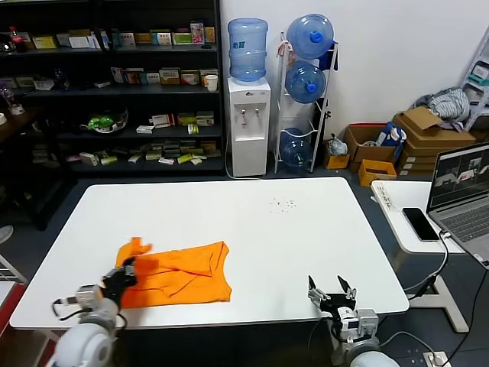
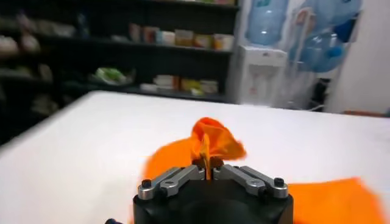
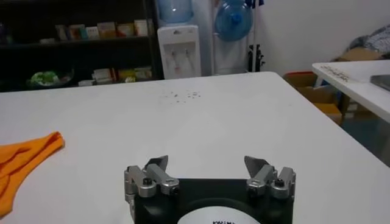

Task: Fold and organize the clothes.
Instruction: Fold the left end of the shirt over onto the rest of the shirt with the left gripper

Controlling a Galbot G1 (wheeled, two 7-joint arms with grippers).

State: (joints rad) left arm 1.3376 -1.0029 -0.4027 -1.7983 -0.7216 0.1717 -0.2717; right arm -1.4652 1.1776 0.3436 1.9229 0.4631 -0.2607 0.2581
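Note:
The orange T-shirt (image 1: 183, 275) lies partly folded on the white table (image 1: 252, 229), near the front left. My left gripper (image 1: 124, 271) is shut on the shirt's left edge, and a bunch of orange cloth (image 2: 210, 141) stands up from between its closed jaws. In the left wrist view my left gripper (image 2: 208, 173) pinches a thin fold of the cloth. My right gripper (image 1: 331, 292) is open and empty at the table's front right edge. It also shows in the right wrist view (image 3: 207, 163), with a corner of the shirt (image 3: 27, 155) far off to one side.
A side table (image 1: 416, 210) with a phone (image 1: 419, 223) and a laptop (image 1: 463, 195) stands to the right. A water dispenser (image 1: 248, 115), bottle rack, dark shelves and cardboard boxes stand behind the table. Small specks (image 1: 284, 203) lie on the far tabletop.

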